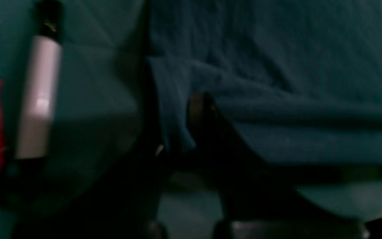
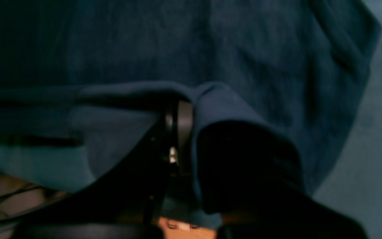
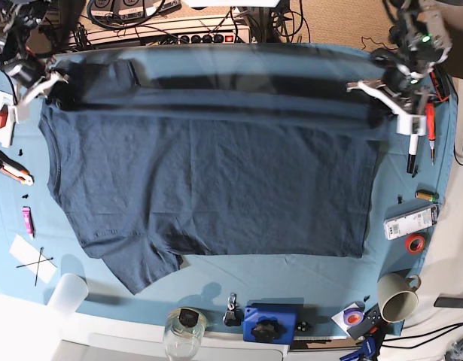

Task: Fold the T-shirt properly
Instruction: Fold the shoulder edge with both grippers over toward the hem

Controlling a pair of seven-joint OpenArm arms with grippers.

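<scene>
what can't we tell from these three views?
- Left gripper grip: left wrist view is dark and blurred; T-shirt cloth covers the fingers.
- Right gripper grip: right wrist view has cloth draped over one of the fingers; the contact is in shadow.
- Collar and label: not visible in any view.
- T-shirt's far edge: motion-blurred in the base view.

A teal-blue table cloth [image 3: 216, 282] covers the table. The dark navy T-shirt [image 3: 216, 180] lies spread across it. Around the cloth's edges sit a mug [image 3: 397, 297], a red tape roll [image 3: 415, 244], a glass jar [image 3: 184, 329], a clear plastic cup [image 3: 68, 292] and a white marker [image 3: 412, 153].
</scene>
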